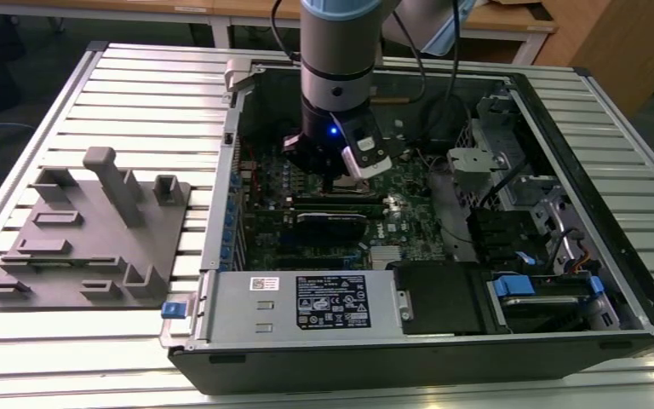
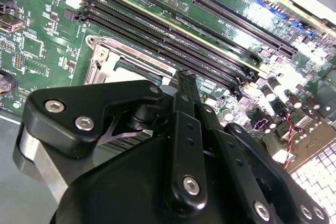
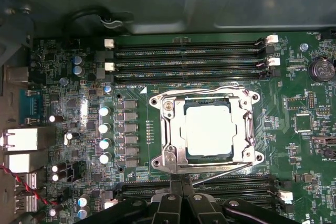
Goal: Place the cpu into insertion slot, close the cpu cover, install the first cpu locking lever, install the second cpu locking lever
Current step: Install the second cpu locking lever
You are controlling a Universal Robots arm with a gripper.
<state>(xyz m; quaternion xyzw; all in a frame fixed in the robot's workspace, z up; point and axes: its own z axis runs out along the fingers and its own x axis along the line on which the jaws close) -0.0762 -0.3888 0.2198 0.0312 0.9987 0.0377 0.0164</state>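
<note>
In the first wrist view the cpu (image 3: 207,129) lies flat in the socket, its dull silver top showing through the square opening of the cpu cover (image 3: 170,129). The cover is down over it, and the insertion slot is covered by both. One wire locking lever (image 3: 210,88) runs along the cover's far side. A second lever (image 3: 226,172) slants away from the cover's near side toward my gripper (image 3: 181,182). The fingers are shut together with nothing between them, their tips beside that lever. In the exterior view the gripper (image 1: 344,175) hangs low over the motherboard (image 1: 293,217).
Long black memory slots (image 3: 189,56) flank the socket on both sides, and a row of capacitors (image 3: 105,135) stands beside it. The open computer case (image 1: 599,281) walls in the board. A grey fixture plate (image 1: 88,239) lies on the slatted table at the exterior view's left.
</note>
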